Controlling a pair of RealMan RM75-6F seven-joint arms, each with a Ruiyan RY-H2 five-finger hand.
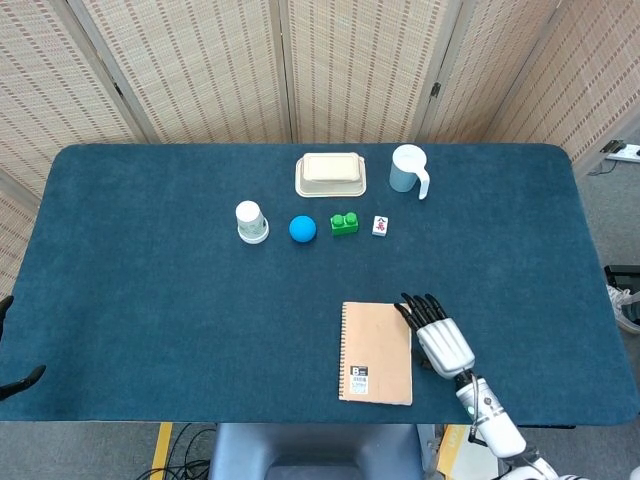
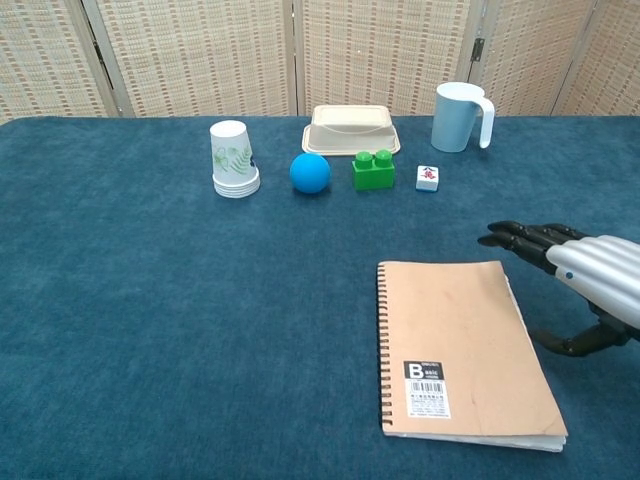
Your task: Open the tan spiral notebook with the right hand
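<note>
The tan spiral notebook (image 1: 377,338) (image 2: 460,350) lies closed and flat near the table's front edge, spiral on its left and a black "B" label low on the cover. My right hand (image 1: 435,335) (image 2: 575,275) lies against the notebook's right edge with its fingers stretched out, pointing away from me, and the thumb (image 2: 570,343) low beside the pages. It holds nothing. Of my left hand (image 1: 22,381) only dark fingertips show at the far left edge of the head view, spread apart.
Along the back stand a stack of paper cups (image 1: 251,222), a blue ball (image 1: 302,229), a green brick (image 1: 344,223), a small white tile (image 1: 380,226), a cream lidded box (image 1: 330,173) and a pale blue mug (image 1: 408,168). The blue table's front edge (image 1: 300,418) runs just below the notebook.
</note>
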